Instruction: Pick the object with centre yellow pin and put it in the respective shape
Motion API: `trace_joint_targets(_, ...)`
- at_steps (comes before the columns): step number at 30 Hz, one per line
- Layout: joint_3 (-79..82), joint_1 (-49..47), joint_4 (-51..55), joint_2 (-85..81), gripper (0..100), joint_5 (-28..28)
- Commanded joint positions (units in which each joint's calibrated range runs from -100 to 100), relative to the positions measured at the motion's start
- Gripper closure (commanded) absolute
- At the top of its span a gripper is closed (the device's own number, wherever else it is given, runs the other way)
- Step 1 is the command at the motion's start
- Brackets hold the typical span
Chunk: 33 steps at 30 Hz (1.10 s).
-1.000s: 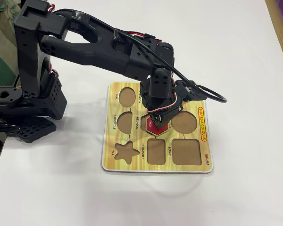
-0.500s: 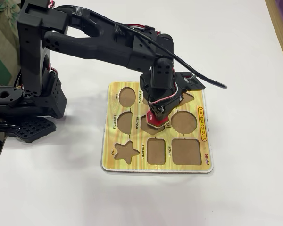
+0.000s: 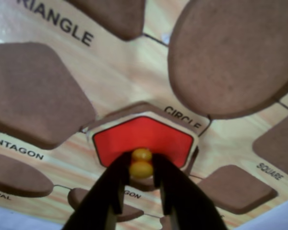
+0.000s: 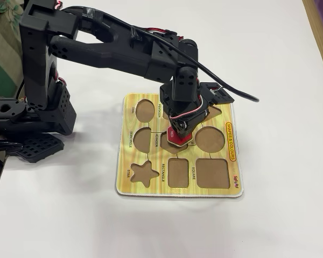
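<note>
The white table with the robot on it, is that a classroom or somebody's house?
Hard to say. It looks like a home or hobby desk: a plain white table, a small black robot arm and a child's wooden shape puzzle board. Its gripper holds the red piece by the knob.

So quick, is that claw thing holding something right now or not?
Gripper: jaws shut on the yellow knob of the red hexagon piece, holding it over the puzzle board.
</note>
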Motion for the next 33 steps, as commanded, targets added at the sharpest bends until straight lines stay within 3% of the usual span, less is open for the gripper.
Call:
trace_joint_targets(1,-1.9,0.7,0.1,-0.2,96,-0.2)
trace_joint_targets(33,3.4,0.2,-0.2,-0.9,96,-0.3)
